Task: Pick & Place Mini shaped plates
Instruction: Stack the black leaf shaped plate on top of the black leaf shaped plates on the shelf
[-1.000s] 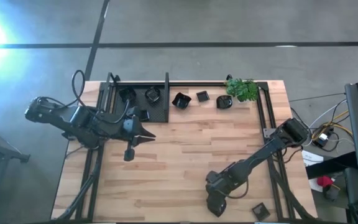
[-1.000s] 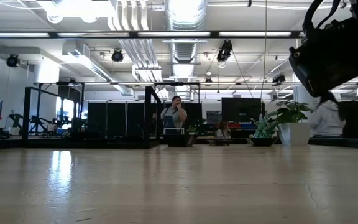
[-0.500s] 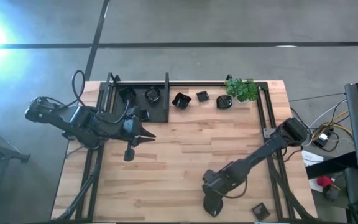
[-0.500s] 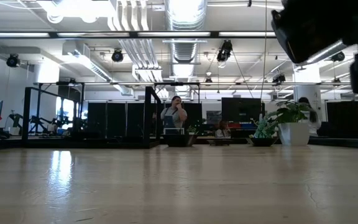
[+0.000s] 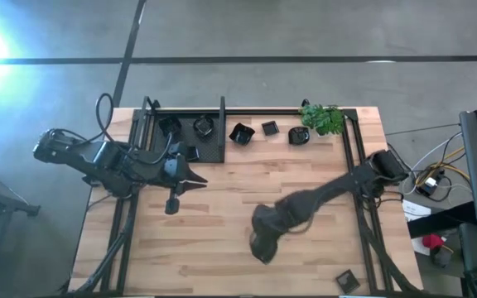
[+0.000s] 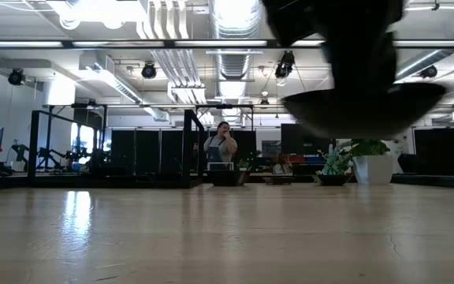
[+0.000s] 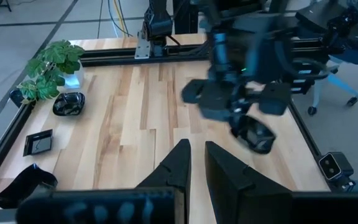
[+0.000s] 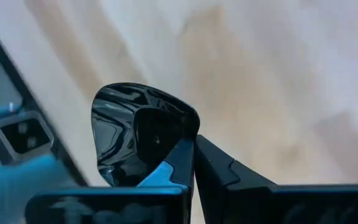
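Note:
My right gripper (image 5: 263, 242) is shut on a rounded glossy black mini plate (image 8: 138, 130) above the middle of the table's near half. The low view shows that plate (image 6: 361, 110) from below, well above the wood. My left gripper (image 5: 190, 180) is slightly open and touches nothing, hovering near the tray's near right corner. Other mini plates rest on their bases: three on the black tray (image 5: 191, 153), three on the table along the far edge (image 5: 240, 132), (image 5: 269, 127), (image 5: 298, 136). My right gripper pinches the rounded plate by its rim (image 8: 190, 132), which lies between the two fingers, one finger (image 8: 174, 163) over the plate's hollow and the other outside. The plate is lifted clear of the table and juts out past the fingertips.
A small green plant (image 5: 323, 118) stands at the far right corner. The black tray (image 5: 214, 153) with its upright frame fills the far left. A small square dark device (image 5: 346, 280) sits at the near right edge. Bare wood lies across the table's middle (image 5: 238, 190).
My right gripper has swung from the near right part of the table toward its left and far side, carrying the rounded plate with it. In the low view it has crossed from the right edge to the middle right. The motion is quick, with blur.

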Controlling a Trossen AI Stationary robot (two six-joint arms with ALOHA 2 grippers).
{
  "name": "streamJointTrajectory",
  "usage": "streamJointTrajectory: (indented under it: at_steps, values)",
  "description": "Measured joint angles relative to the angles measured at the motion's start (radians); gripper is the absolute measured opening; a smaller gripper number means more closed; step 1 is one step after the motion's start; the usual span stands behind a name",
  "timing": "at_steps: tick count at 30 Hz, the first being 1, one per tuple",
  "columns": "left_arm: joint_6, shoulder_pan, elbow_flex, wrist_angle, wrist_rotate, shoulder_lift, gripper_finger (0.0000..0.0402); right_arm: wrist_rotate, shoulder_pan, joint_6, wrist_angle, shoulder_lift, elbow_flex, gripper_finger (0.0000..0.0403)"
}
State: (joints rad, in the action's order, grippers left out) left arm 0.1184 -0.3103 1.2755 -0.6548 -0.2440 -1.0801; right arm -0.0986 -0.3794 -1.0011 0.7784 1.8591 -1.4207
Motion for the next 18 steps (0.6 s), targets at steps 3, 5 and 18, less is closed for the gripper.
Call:
streamJointTrajectory:
  at_steps: [3, 5, 18]
  values:
    - [0.012, 0.000, 0.000, 0.000, 0.000, 0.000, 0.0041, 0.018, 0.069, 0.077, -0.006, 0.000, -0.018, 0.0008]
    - [0.013, 0.000, 0.000, 0.000, 0.000, 0.000, 0.0041, 0.020, 0.113, 0.131, -0.011, 0.000, -0.029, 0.0008]
    - [0.113, 0.000, -0.002, 0.000, -0.031, 0.000, 0.0041, 0.014, 0.349, 0.252, -0.221, 0.067, -0.030, 0.0008]
